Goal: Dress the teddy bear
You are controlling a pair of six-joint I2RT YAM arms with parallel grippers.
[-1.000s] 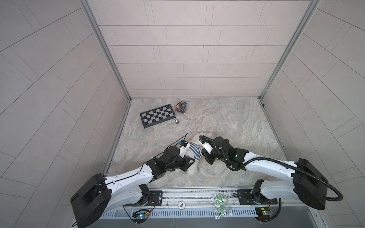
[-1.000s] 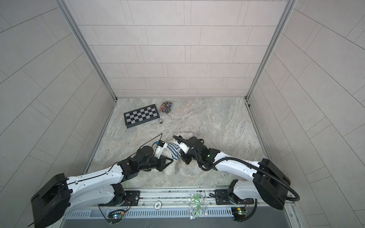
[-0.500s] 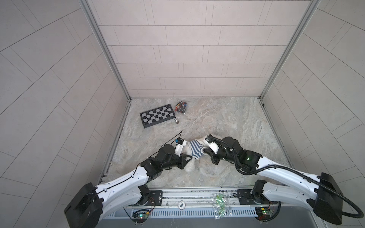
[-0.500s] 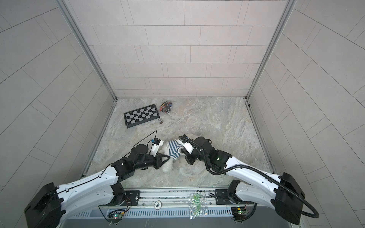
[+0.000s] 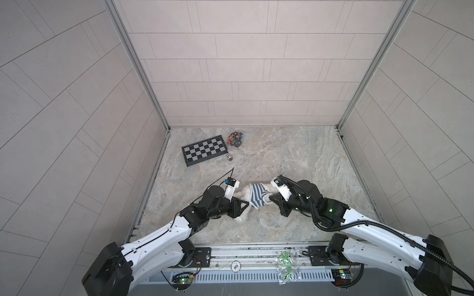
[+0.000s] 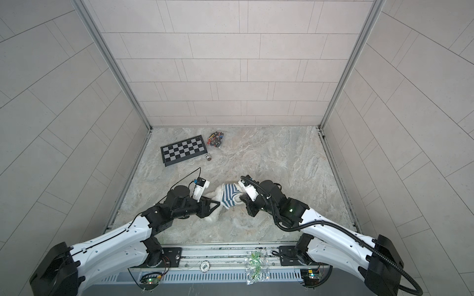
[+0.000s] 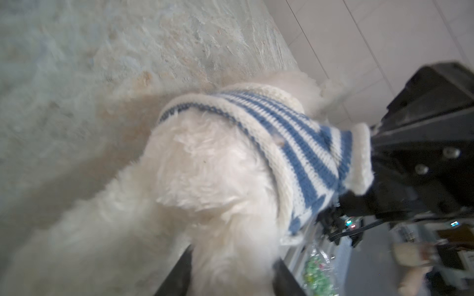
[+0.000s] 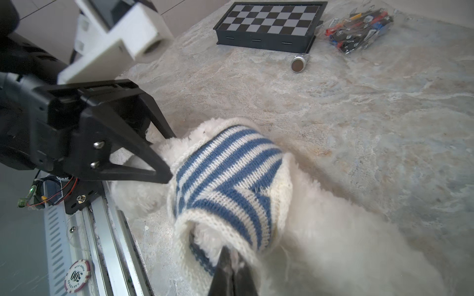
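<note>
The white fluffy teddy bear point(image 5: 240, 217) lies on the marble floor near the front, with the blue-and-white striped shirt point(image 5: 257, 197) over its upper body in both top views. My left gripper point(image 7: 230, 278) is open, its fingers point(image 7: 180, 271) standing on either side of the bear's white fur below the shirt hem. In the right wrist view the left gripper point(image 8: 169, 156) shows spread tips against the bear point(image 8: 346, 243). My right gripper point(image 8: 232, 258) is shut on a tuft of the bear's paw at the mouth of the shirt point(image 8: 225, 176) sleeve.
A black chessboard point(image 5: 204, 153), a clear bag of small coloured items point(image 5: 235, 139) and a small metal cylinder point(image 5: 229, 157) lie at the back left. A poker chip point(image 5: 235, 266) and a bag of green pieces point(image 5: 286, 266) sit on the front rail.
My left gripper's jaws are open, as they were earlier. My right arm and the bear's shirt have shifted slightly toward the right.
</note>
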